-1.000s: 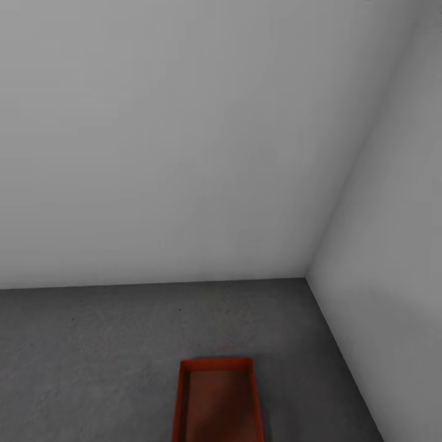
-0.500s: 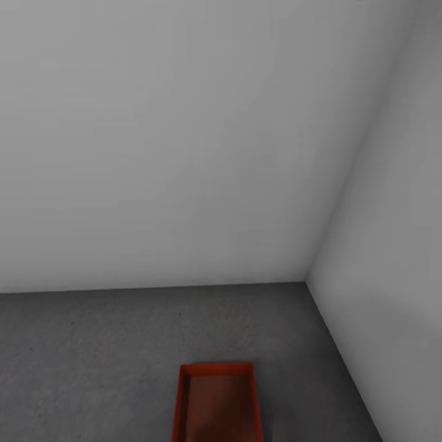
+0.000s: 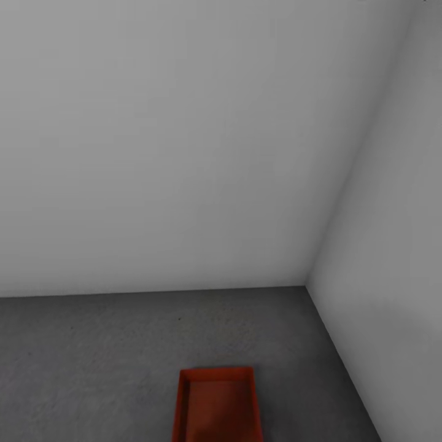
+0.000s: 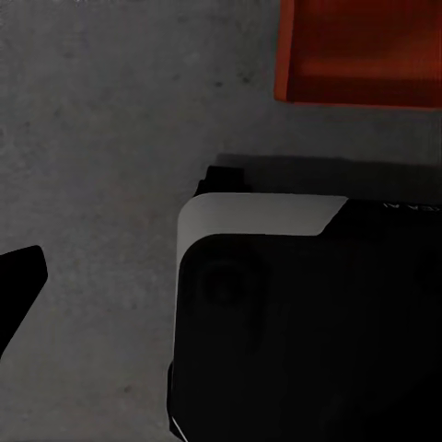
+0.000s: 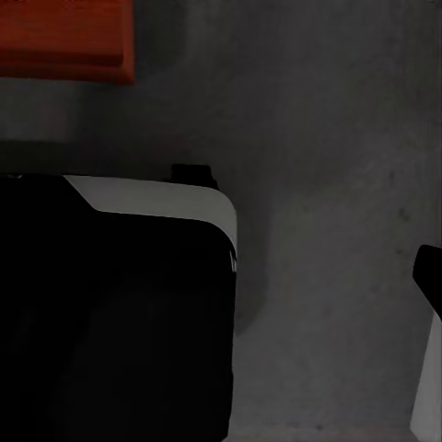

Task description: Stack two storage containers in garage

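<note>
Landmark: you have one orange-red storage container (image 3: 218, 405) sitting flat on the dark grey concrete floor (image 3: 92, 356), open side up.
Left of the container: bare speckled concrete runs to the back wall (image 3: 159, 141), leaving room to manoeuvre.
Left gripper: your left wrist camera looks down at the floor, the robot's black-and-white base (image 4: 276, 313) just short of the container's near wall (image 4: 359, 55); one dark fingertip (image 4: 18, 276) shows, so you cannot tell how the jaws stand.
Right gripper: the right wrist camera gives the mirror picture, container corner (image 5: 64, 41) beyond the base; a sliver of finger (image 5: 428, 276) shows, jaw state unreadable.
Right of the container: the side wall (image 3: 393, 245) meets the back wall in a corner, well apart.
Judgement: this bin looks placed as the bottom one; nothing rests in it, so the stacking is not yet done.
</note>
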